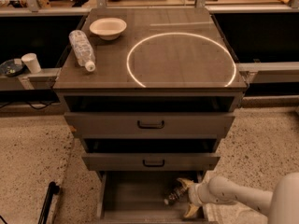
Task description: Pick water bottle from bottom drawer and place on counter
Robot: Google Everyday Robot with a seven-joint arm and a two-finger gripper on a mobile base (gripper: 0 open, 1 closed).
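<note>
The wide grey-brown metal bottom drawer (133, 197) is seen pulled out below the front edge of the dark grey-brown square desk (112, 78), under two closed grey drawer fronts (149, 124) with black handles. The small clear plastic water bottle (172, 195) with a reddish-blue label is lying on its side on the drawer floor, toward the drawer's right side, beneath the desk's front right corner.

The two-finger claw (184, 198) is reached into the drawer from the right on a pale arm (233, 197). Its yellowish fingers are spread wide, one behind the bottle and one in front of it, and nothing is gripped yet.

The bottle lies just to the left of the claw's palm, about level with the gap between the fingers. Its long axis appears to run slantwise from front-left to back-right, so it is not squarely across the fingers. A short advance leftward is judged to be needed before closing.

On the desk, a larger clear ribbed bottle (81, 49) lies along the left edge, a white bowl (108, 27) sits near the back left corner, and a thin bright white circle outline (140, 80) is marked on the right half.
</note>
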